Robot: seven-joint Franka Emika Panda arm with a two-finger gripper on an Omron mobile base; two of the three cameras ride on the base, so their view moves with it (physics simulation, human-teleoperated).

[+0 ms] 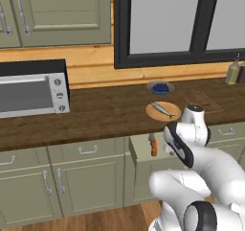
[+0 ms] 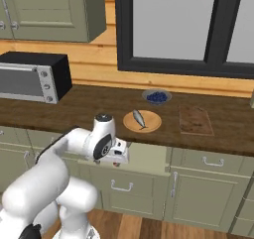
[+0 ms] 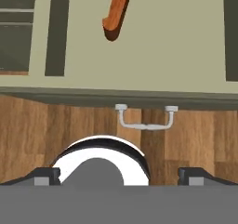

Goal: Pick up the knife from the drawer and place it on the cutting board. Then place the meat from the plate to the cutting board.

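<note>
While end effector (image 3: 119,172) hangs open, knife (image 3: 116,14) lies ahead in drawer (image 3: 162,42).

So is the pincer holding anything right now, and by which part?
Nothing is held. The pincer is open above the drawer, and the knife lies inside, untouched.

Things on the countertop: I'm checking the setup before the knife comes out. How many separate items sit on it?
6: toaster oven far left, blueberry bowl by the window, plate holding the fish, cutting board right of it, two bottles at far right. More may lie outside the views.
</note>
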